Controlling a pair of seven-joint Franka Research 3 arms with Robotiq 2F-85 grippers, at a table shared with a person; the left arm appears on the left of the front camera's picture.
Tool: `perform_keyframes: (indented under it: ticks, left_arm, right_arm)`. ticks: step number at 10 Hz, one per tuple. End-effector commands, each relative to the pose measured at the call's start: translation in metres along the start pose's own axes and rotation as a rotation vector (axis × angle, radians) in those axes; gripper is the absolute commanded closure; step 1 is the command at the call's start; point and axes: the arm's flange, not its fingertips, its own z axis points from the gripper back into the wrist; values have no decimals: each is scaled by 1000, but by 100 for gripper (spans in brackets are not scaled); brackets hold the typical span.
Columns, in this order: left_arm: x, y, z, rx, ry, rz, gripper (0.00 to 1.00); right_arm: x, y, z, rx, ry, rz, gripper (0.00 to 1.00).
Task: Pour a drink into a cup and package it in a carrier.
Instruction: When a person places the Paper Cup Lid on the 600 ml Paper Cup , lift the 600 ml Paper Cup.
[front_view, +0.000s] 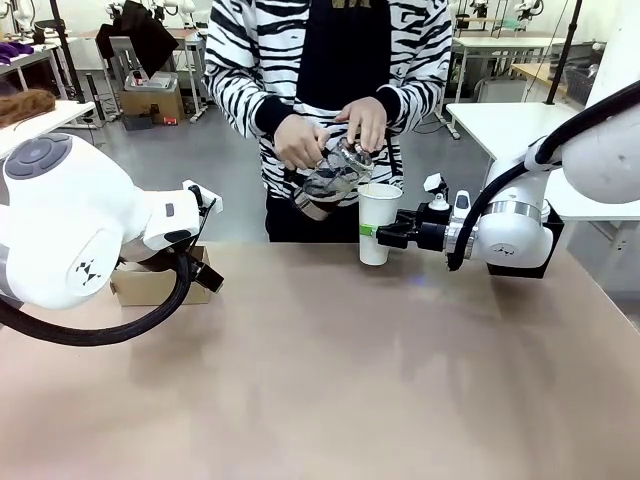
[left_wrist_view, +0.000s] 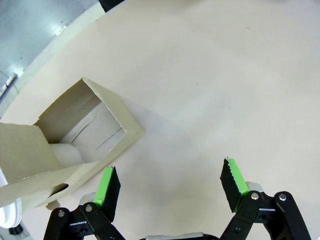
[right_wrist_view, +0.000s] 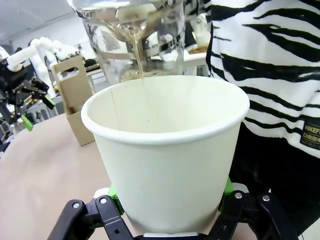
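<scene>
Across the table, a person's two hands tilt a clear glass pot (front_view: 330, 178) over the white paper cup (front_view: 378, 222). A thin amber stream of the drink (right_wrist_view: 138, 57) runs from the pot (right_wrist_view: 135, 30) into the cup (right_wrist_view: 170, 160). The cup stands upright on the table with my right gripper (right_wrist_view: 170, 197) shut on its lower wall, one green pad (right_wrist_view: 116, 196) on each side. The brown cardboard carrier (front_view: 150, 285) sits at the table's left, partly behind my left arm. My left gripper (left_wrist_view: 170, 187) hangs open over bare table, just right of the carrier (left_wrist_view: 75, 135).
The person in a black-and-white striped top (front_view: 240, 60) stands at the far edge, close behind the cup. My left arm (front_view: 70, 240) fills the near left. The tabletop (front_view: 330, 380) between the arms is bare. A white side table (front_view: 500, 125) stands at the back right.
</scene>
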Motion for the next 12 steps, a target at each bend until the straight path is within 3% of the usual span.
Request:
perform_keyframes:
  ticks: [1, 12]
  left_arm:
    - [1, 0, 2, 0, -5, -1, 0]
    - [1, 0, 2, 0, -5, -1, 0]
  right_arm:
    - [3, 2, -2, 3, -2, -5, 20]
    - [3, 2, -2, 3, -2, -5, 20]
